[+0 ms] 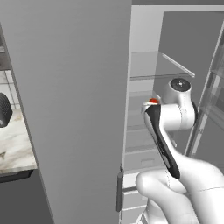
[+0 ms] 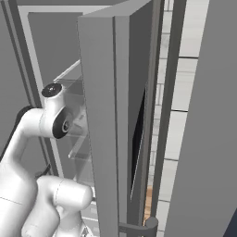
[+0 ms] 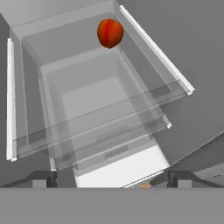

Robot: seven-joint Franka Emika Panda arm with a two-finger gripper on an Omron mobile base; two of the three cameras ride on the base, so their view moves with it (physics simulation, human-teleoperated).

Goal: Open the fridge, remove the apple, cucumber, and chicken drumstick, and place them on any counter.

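You have the fridge (image 1: 144,87) straight ahead with its doors swung out: the left door (image 1: 70,109) stands between you and the counter (image 1: 15,144), which lies off to its left, and the right door (image 2: 109,129) stands edge-on to your right. The arm reaches into the open compartment between them. In the hand view the apple (image 3: 109,33) sits on a glass shelf (image 3: 105,118) toward the back of the interior, with further shelves stacked beneath. The gripper (image 3: 111,180) hangs in front of those shelves, well apart from the apple.
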